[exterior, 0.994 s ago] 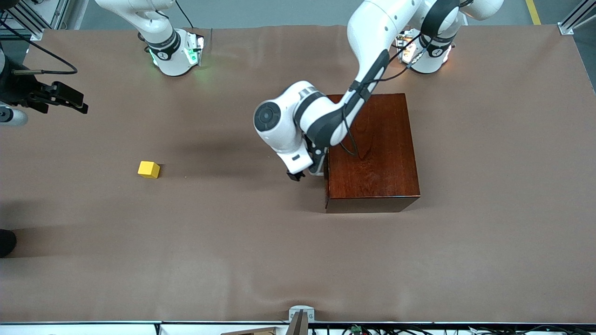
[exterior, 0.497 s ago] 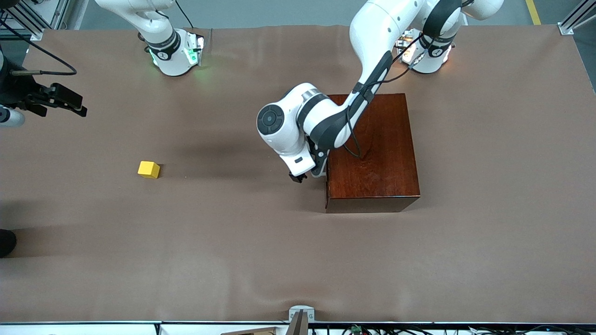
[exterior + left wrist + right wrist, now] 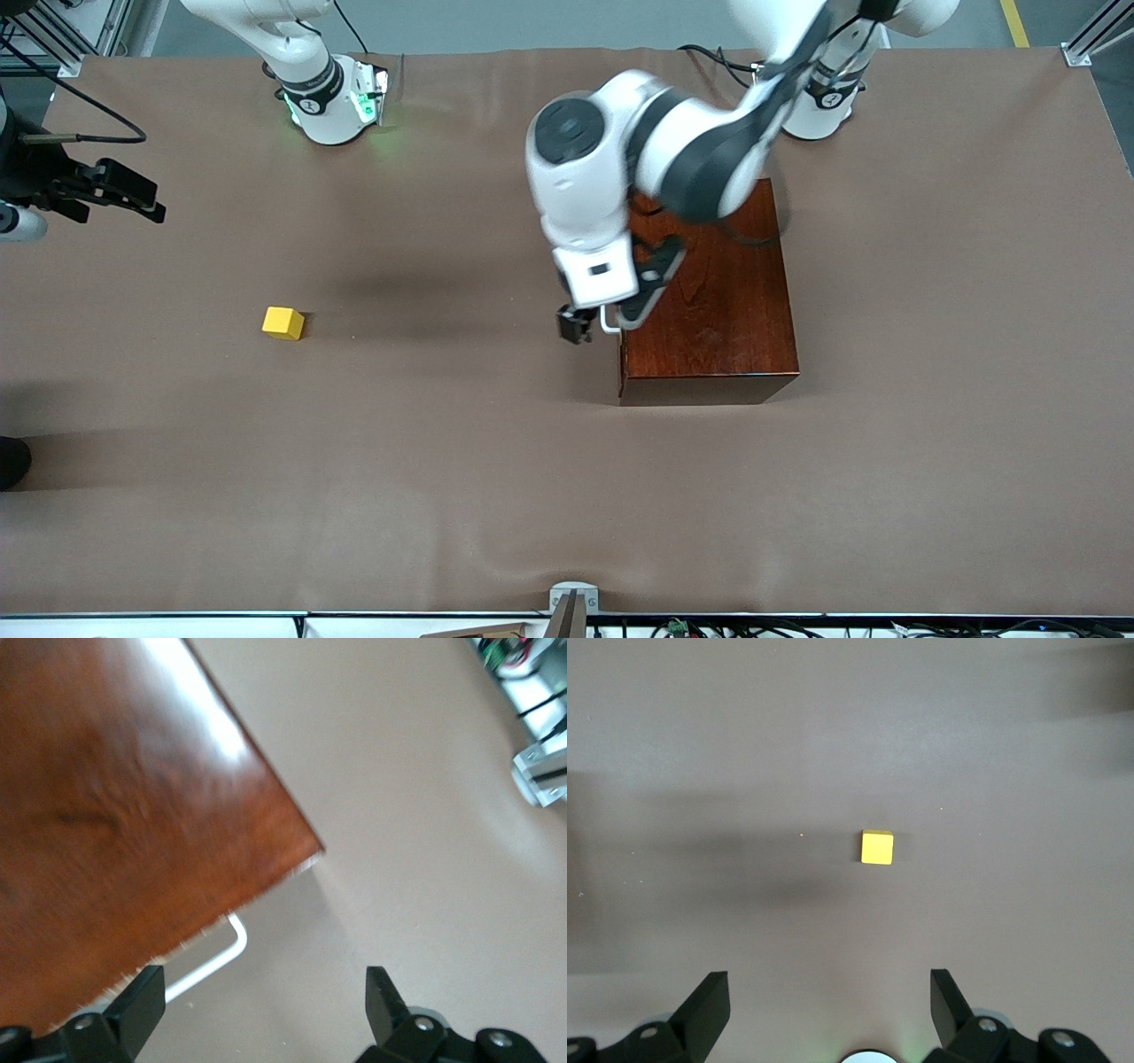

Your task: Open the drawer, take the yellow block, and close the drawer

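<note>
I've got the glossy reddish-brown wooden box's drawer (image 3: pixel 620 354) shut, mid-table. Left gripper (image 3: pixel 592 326) hangs released beside its white bar handle (image 3: pixel 213 957). Small yellow block (image 3: pixel 283 322) sits on the table (image 3: pixel 443 496) toward the right arm's end; right gripper (image 3: pixel 829 1010) waits spread above it.

No text, label, brand, number or sign can be read anywhere in these views.
</note>
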Robot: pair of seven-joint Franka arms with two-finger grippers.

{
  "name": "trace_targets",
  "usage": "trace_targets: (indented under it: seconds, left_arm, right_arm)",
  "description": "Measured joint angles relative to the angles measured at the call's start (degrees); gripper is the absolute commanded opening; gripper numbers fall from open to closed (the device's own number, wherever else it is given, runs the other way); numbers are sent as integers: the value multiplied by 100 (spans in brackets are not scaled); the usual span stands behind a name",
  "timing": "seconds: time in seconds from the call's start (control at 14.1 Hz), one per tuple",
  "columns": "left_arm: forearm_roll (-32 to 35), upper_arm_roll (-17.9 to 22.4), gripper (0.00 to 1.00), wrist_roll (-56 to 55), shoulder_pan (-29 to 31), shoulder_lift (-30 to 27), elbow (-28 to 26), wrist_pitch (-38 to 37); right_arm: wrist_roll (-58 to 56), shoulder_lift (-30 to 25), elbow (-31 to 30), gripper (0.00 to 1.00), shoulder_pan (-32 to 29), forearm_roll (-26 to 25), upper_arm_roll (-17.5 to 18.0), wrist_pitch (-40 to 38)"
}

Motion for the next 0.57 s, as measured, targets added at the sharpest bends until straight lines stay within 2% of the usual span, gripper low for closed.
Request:
trace_targets:
  seconds: [0.57]
  left_arm:
    - [-305, -4, 100, 4106, 1529, -1218, -123, -1158]
  right_arm:
    - [-1, 0, 0, 100, 6, 0, 1, 0]
